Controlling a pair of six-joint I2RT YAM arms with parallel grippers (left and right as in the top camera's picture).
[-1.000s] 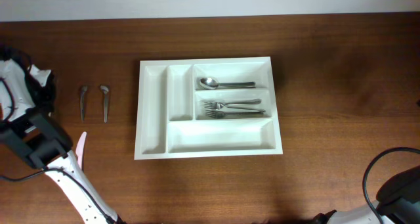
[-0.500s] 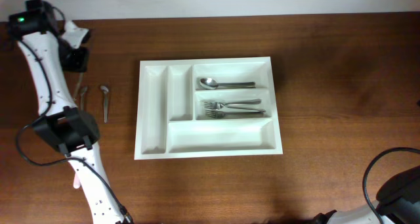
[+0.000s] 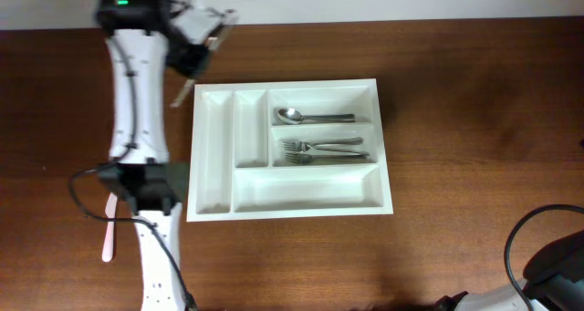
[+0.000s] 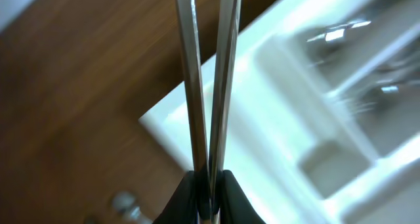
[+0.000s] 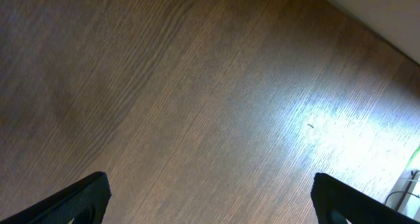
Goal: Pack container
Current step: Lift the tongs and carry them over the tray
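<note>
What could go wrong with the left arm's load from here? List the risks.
1. The left gripper pinches two metal handles near the middle; either could pivot or slip out.
2. It hangs over a corner of the cutlery tray, so a release here may land them on the rim or the table.
3. Their heads are out of view, so the right compartment is unclear.
</note>
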